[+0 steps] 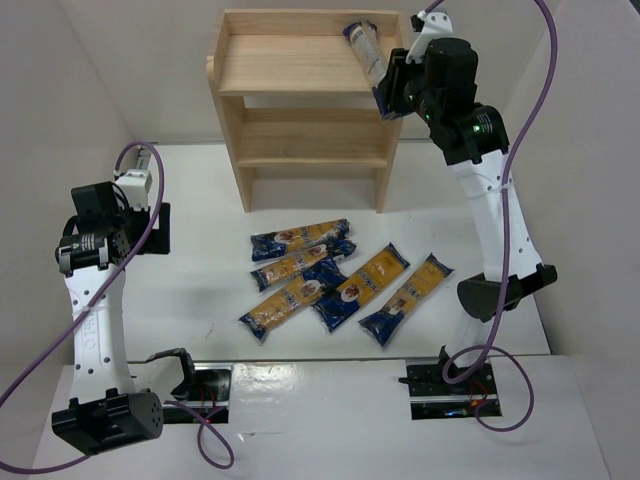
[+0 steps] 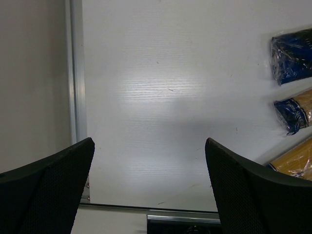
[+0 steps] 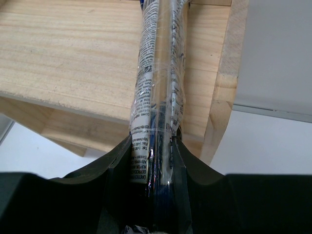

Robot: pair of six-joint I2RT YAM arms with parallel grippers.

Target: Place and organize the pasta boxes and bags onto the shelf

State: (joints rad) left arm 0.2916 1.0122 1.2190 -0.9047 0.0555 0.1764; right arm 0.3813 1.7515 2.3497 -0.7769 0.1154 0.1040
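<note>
Pasta pack (image 1: 362,45) clamped edge-on in right gripper (image 1: 392,92), upper right of top view, reaching from jaws over shelf (image 1: 290,65) top tier, beside right panel. I fear near end overhangs front edge; release here may tip it off. Left gripper (image 2: 149,146) wide, holding nothing. Other packs (image 1: 340,280) frame centre.

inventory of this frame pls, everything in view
pasta packs on table: five, dark blue with yellow spaghetti, loose cluster in front of the shelf
held pasta pack: one, paler greyish, over the right end of the top tier
shelf: one, light wood, two tiers, far centre
table: one, white
cables: two, purple, one per arm
left gripper: black, open, over bare table left of the packs
right gripper: black, shut on the held pasta pack
</note>
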